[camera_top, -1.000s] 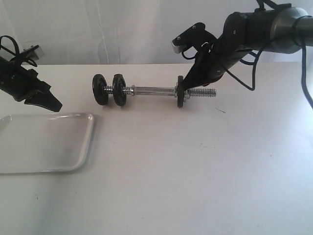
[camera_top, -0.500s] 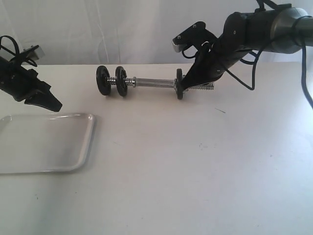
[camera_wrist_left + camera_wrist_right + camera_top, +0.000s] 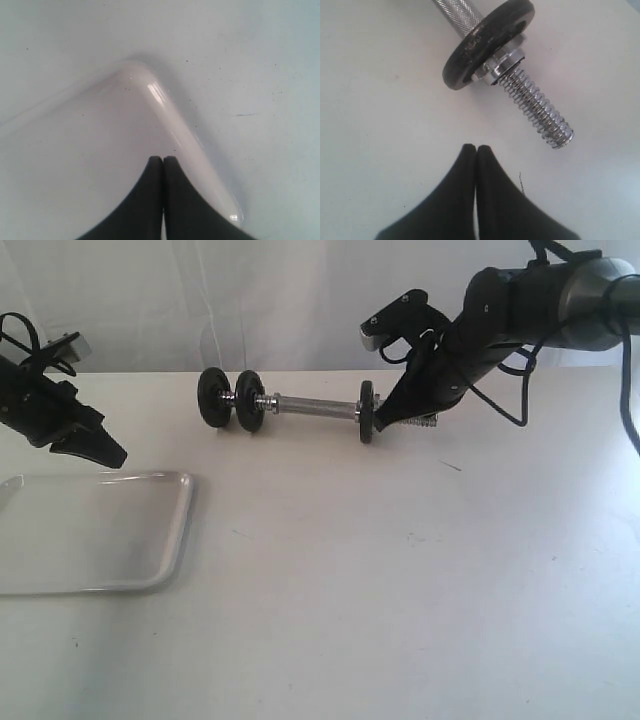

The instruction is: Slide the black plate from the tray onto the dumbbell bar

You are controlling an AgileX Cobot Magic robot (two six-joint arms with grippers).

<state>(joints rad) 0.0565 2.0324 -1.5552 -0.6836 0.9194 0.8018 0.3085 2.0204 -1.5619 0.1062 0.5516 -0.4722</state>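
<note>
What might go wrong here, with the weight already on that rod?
The right claw, shut and holding nothing, sits close to the threaded end of the dumbbell bar; pulling away carelessly might knock it. The bar lies loose on the table on round discs, the black plate among them, so a nudge could set it rolling.

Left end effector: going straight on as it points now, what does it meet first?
Probably the tray, just inside its rounded corner; how high the left end effector hangs is unclear.
</note>
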